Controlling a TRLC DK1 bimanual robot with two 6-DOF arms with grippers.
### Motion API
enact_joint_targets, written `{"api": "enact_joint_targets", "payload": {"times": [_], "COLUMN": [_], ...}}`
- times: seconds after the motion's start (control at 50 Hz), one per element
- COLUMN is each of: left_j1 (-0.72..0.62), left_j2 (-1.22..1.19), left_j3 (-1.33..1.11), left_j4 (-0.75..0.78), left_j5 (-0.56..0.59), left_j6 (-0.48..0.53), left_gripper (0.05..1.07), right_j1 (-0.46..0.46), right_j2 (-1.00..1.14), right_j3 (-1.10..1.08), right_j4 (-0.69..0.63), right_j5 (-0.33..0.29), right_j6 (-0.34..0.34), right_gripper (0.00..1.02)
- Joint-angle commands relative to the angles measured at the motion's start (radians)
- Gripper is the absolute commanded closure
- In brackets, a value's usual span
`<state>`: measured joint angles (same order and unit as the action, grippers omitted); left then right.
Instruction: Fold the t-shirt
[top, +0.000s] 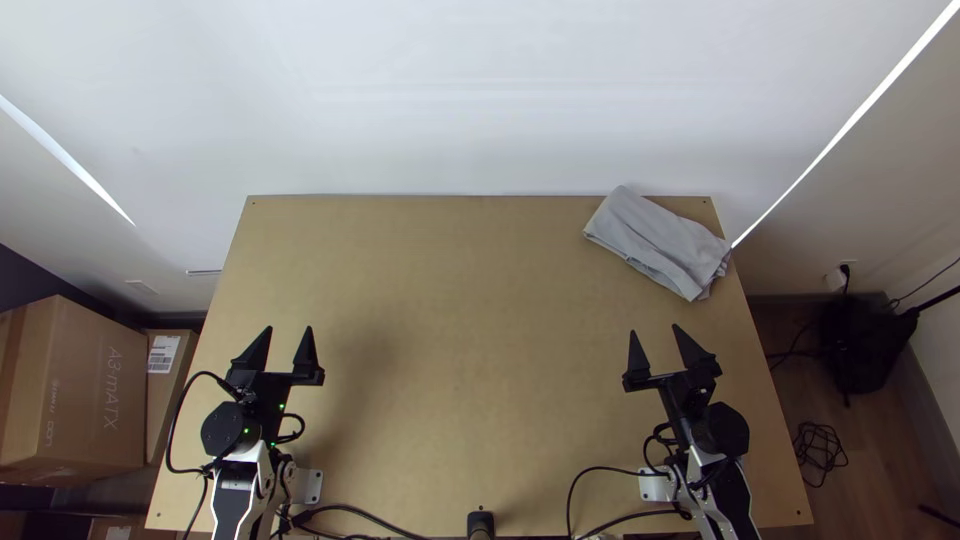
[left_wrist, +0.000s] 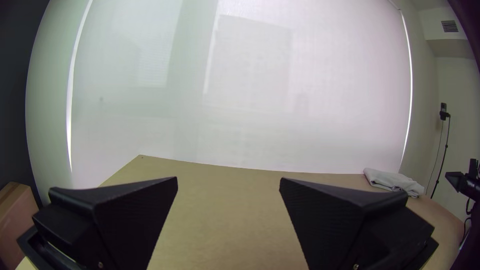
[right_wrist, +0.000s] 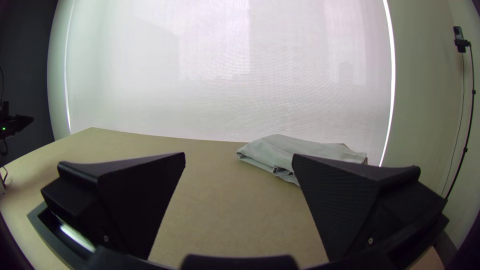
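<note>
The same table (top: 450, 330) is seen from high above, and closer from both wrists, toward the white blind (left_wrist: 310, 90).

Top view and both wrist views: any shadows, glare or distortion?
Top view: soft shadow on the table beside the left tool; bright slits flank the blind. Left wrist view: blind's sides bow. Right wrist view: glint low on the right tool.

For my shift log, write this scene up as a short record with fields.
cloth: grey cloth, presumably the t-shirt
cloth state: compact folded bundle, layered edges showing
cloth place: near the far right corner of the wooden table
left gripper: over the table's left side, fingers apart, empty
right gripper: over the table's right side, fingers apart, empty
contact: neither gripper touches the cloth
beside table, left: cardboard boxes
</note>
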<state>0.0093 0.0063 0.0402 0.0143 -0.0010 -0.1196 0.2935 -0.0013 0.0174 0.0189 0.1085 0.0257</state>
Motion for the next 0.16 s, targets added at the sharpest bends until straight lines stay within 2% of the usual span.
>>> {"api": "enact_joint_targets", "payload": {"times": [0.0, 0.14], "left_j1": [0.008, 0.008], "left_j2": [-0.006, -0.006], "left_j3": [-0.036, -0.036], "left_j4": [-0.025, -0.025], "left_j5": [0.012, 0.012], "left_j6": [-0.002, -0.002], "left_gripper": [0.1, 0.1], "right_j1": [0.003, 0.003], "right_j2": [-0.002, -0.002], "right_j3": [-0.011, -0.011], "right_j4": [-0.008, -0.008], "right_j5": [0.007, 0.008], "right_j6": [0.013, 0.013], "right_gripper": [0.04, 0.04]}}
